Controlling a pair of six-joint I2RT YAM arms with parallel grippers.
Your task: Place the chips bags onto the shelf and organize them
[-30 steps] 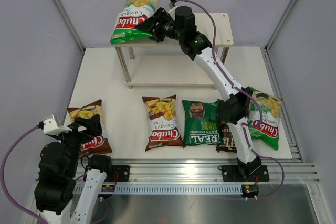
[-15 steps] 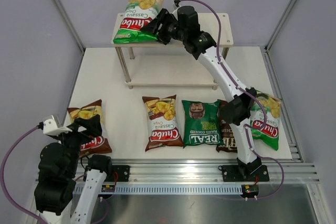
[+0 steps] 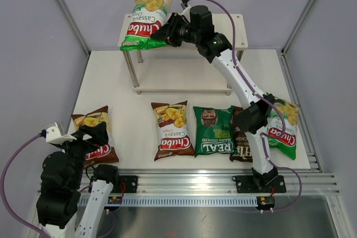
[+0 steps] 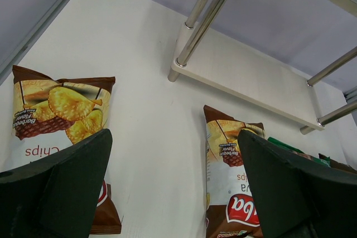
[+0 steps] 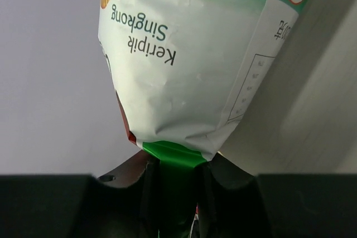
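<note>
My right gripper (image 3: 163, 32), pinched again on the light-green Chuba bag (image 3: 146, 18), has carried it further over the shelf (image 3: 239, 33); my left gripper (image 4: 175, 185) stays spread.

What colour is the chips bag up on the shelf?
Light green and white, with a red Chuba logo; the bag shows best in the top external view.

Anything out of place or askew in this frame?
The light-green bag sits crooked over the left end of the shelf, overhanging its edge, one seam pinched in the right gripper. Nothing looks spilled or torn.
</note>
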